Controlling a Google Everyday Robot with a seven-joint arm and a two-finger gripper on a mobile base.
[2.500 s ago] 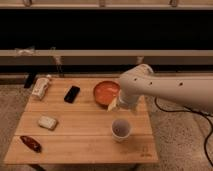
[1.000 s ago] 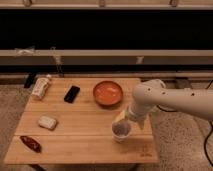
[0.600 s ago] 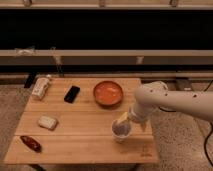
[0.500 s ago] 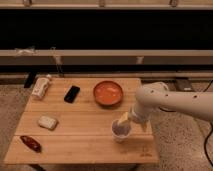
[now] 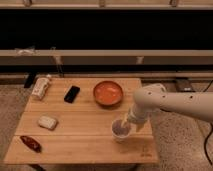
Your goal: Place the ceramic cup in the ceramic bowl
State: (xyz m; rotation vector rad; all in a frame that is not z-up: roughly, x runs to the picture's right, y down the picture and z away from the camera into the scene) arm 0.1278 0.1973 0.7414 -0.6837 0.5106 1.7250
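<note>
The ceramic cup point(image 5: 119, 131) is small, white and round with a darker inside. It stands on the wooden table point(image 5: 80, 142) near the front right. The ceramic bowl point(image 5: 108, 92) is wide, with an orange-red inside. It sits at the back middle of the table, behind and left of the cup. My gripper point(image 5: 125, 124) hangs from the white arm point(image 5: 170, 102) and reaches down at the cup's right rim. It partly hides that rim.
A black phone point(image 5: 72, 93) lies left of the bowl. A white bottle point(image 5: 41, 86) lies on its side at the back left. A pale block point(image 5: 47, 122) and a dark red pepper-like thing point(image 5: 31, 143) lie at the front left. A shelf rail runs behind the table.
My arm has swung from above the bowl's right side toward the front and down. The gripper has come down to the cup. The cup and bowl have not moved.
</note>
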